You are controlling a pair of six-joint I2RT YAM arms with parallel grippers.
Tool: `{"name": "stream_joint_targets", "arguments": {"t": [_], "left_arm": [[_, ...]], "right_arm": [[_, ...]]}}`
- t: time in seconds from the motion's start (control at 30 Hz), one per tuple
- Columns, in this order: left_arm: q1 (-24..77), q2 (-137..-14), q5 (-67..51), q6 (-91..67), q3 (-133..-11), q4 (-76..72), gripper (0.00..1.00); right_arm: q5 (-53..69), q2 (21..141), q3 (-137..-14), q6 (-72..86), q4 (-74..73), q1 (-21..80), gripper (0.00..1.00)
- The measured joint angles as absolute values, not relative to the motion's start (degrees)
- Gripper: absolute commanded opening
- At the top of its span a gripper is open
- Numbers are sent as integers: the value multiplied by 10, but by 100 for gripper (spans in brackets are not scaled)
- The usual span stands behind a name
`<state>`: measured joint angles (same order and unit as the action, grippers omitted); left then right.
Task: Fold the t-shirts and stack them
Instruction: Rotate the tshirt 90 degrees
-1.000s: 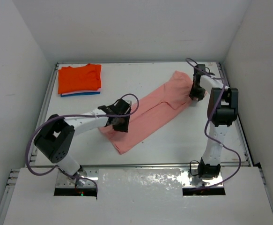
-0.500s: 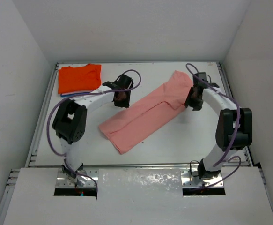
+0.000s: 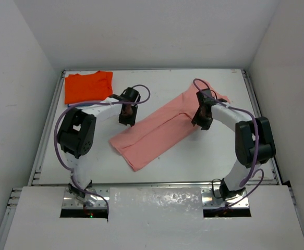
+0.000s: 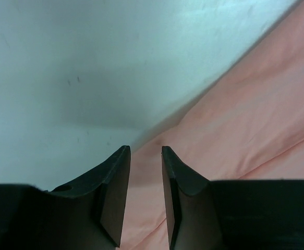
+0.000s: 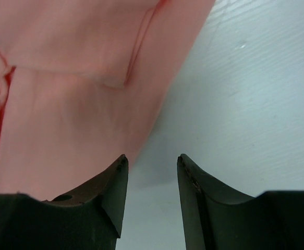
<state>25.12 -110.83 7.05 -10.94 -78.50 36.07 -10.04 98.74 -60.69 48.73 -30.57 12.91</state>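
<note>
Two half-open, empty tools, left gripper [image 3: 126, 119] and right gripper [image 3: 201, 122], straddle the pink t-shirt [image 3: 157, 131] edges before grasping; next, probably pinch cloth and fold.

pink t-shirt [image 3: 159, 130] and orange t-shirt [image 3: 87, 87]: soft matt cloth; table [image 3: 204, 156]: smooth, faintly glossy white.

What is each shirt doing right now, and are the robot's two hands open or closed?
pink shirt: folded into a long strip, lying flat and slanted, not held.
orange shirt: folded small, lying in the far left corner.
left hand: open, empty, over one edge of the pink shirt.
right hand: open, empty, over the pink shirt's edge at the other end.
</note>
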Motion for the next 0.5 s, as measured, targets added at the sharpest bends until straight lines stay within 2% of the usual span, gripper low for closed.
{"name": "stream_joint_targets", "arguments": {"t": [0.23,0.5], "left_arm": [[251,-1064,70,-108,-675,350,29],[251,-1053,63,-110,-651,324,29]], "right_arm": [[-151,1038,-676,497,-331,98,43],[-159,1128,-736,485,-346,58,43]]}}
